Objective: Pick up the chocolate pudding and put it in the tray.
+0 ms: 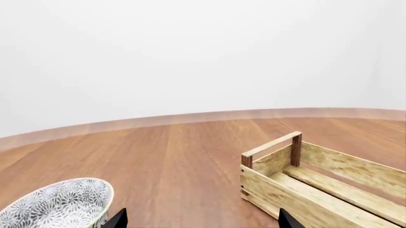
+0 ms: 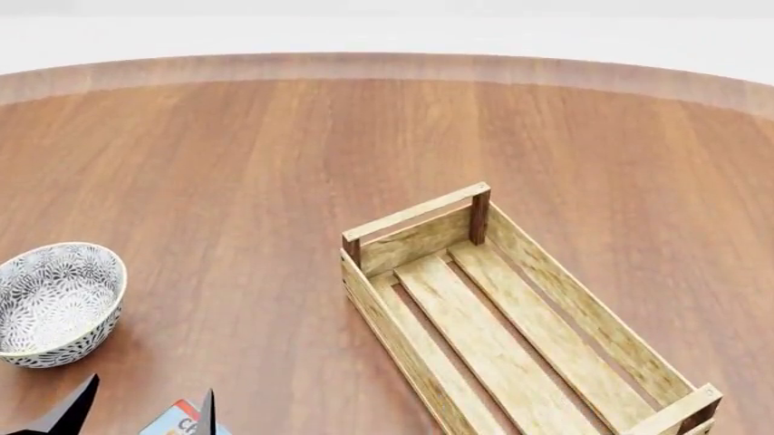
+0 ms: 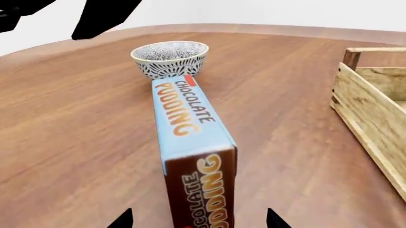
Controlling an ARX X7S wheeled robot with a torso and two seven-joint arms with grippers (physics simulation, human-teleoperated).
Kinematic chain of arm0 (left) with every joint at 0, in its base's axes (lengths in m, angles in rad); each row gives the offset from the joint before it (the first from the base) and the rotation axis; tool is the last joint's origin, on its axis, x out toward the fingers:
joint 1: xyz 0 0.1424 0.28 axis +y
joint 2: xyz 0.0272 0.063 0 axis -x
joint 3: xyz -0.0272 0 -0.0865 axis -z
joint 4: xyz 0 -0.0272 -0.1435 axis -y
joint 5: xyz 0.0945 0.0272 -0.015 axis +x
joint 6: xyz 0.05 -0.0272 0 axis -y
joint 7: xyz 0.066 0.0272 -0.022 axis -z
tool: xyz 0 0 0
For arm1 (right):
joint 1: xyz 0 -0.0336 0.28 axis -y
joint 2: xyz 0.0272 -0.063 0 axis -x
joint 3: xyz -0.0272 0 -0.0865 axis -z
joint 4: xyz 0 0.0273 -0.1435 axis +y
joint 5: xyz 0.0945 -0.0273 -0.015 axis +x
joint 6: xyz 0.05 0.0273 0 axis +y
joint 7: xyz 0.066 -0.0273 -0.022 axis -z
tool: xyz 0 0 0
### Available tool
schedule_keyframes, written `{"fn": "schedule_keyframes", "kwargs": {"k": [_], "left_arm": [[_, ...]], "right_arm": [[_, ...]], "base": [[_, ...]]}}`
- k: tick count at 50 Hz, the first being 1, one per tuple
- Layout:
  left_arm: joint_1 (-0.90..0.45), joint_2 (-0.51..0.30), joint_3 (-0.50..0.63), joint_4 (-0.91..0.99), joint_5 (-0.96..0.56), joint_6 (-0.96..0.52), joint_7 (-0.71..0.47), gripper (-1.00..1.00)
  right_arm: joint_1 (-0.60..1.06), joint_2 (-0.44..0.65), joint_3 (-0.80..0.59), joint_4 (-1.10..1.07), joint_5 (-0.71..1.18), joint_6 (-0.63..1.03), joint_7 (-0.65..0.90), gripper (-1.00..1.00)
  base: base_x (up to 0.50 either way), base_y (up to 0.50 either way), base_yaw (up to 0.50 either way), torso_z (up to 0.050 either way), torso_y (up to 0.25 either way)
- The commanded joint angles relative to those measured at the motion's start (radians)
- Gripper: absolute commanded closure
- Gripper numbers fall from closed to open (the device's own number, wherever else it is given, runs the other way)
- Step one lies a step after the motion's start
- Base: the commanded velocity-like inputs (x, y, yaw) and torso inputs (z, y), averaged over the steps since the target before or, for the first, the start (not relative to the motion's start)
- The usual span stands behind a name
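The chocolate pudding (image 3: 190,128) stands on its narrow side on the wooden table, light blue panel up and dark brown end facing the right wrist camera. My right gripper (image 3: 198,219) is open, one fingertip on each side of the carton's near end, with a gap on both sides. Only a corner of the carton (image 2: 179,422) shows at the bottom edge of the head view. My left gripper (image 2: 140,410) is open and empty above that spot; it also shows in the left wrist view (image 1: 201,219). The tray (image 2: 581,299) stands to the right with nothing in it, and also shows in both wrist views (image 1: 279,194) (image 3: 364,104).
A round grey-white patterned bowl (image 2: 54,299) sits at the left, just beyond the far end of the carton (image 3: 170,57) (image 1: 60,204). The round table's far edge (image 2: 387,63) curves across the back.
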Motion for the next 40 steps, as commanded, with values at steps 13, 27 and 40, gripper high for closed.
{"fn": "schedule_keyframes", "kwargs": {"k": [13, 27, 40], "left_arm": [[0.005, -0.008, 0.013, -0.015, -0.005, 0.022, -0.013, -1.00], [0.004, -0.013, 0.018, -0.015, -0.014, 0.024, -0.018, -1.00], [-0.002, -0.014, 0.030, -0.023, -0.016, 0.028, -0.022, -1.00]], "right_arm": [[0.133, -0.062, -0.022, 0.159, 0.010, 0.003, -0.022, -1.00], [0.149, -0.064, -0.036, 0.174, 0.009, 0.000, -0.014, -1.00], [0.161, -0.070, -0.045, 0.191, 0.021, -0.008, -0.011, -1.00]], "base": [[0.00, 0.00, 0.00, 0.000, 0.000], [0.00, 0.00, 0.00, 0.000, 0.000], [0.00, 0.00, 0.00, 0.000, 0.000]]}}
